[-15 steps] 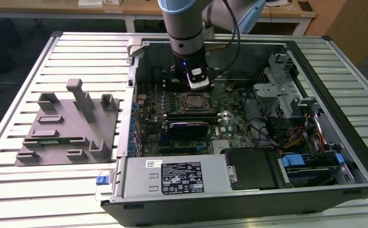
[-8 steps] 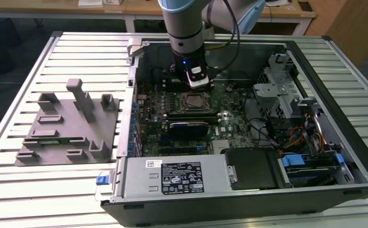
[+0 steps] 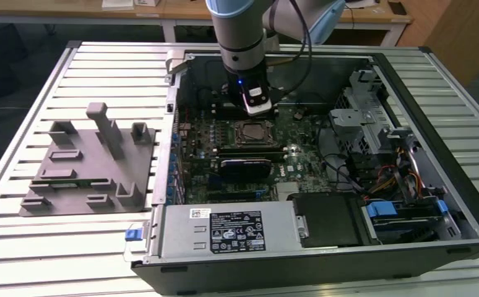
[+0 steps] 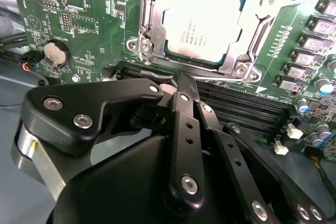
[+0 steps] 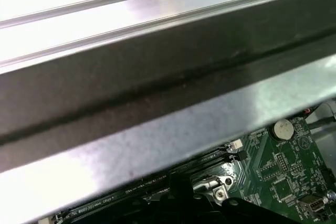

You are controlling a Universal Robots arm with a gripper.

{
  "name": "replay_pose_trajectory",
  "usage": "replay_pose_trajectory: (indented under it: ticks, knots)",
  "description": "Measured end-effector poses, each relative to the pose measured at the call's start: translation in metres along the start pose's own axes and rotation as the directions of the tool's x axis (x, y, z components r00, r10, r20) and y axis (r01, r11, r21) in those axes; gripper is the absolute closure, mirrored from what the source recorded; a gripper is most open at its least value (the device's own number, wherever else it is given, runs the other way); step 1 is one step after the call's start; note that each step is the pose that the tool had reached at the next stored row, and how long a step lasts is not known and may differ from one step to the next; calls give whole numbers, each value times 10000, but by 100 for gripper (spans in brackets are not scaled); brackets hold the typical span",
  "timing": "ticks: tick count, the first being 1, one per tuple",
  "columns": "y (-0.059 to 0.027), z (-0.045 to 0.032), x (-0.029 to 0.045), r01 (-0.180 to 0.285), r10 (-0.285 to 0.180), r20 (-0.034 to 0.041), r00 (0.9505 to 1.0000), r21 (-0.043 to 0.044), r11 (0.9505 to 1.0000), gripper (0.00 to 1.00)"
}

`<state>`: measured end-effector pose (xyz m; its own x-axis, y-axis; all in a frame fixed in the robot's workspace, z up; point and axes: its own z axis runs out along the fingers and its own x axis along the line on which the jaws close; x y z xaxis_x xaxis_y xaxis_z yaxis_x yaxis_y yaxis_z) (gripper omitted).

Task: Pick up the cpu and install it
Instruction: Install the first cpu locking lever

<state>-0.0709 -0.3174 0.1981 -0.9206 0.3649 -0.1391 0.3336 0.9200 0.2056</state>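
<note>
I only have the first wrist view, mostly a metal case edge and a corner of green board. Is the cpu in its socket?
Observer: Yes. In the second wrist view the cpu lies flat inside the metal socket frame, silver top up.
Operator: Is the gripper touching it?
Observer: No, the gripper is apart from it; the socket frame's edge shows between them.
Operator: Anything outside the case?
Observer: A gray fixture plate lies on the slatted table at the exterior view's left of the case.
</note>
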Motion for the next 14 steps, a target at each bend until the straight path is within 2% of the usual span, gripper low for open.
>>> replay_pose_trajectory:
  ticks: [8, 12, 14]
  knots:
    - [2, 8, 2, 24, -24, 5, 10000, 18, 10000, 89]
    - [1, 9, 3, 456, -456, -67, 9989, 5, 9990, 89]
    - [1, 9, 2, 488, -488, -70, 9988, 10, 9988, 89]
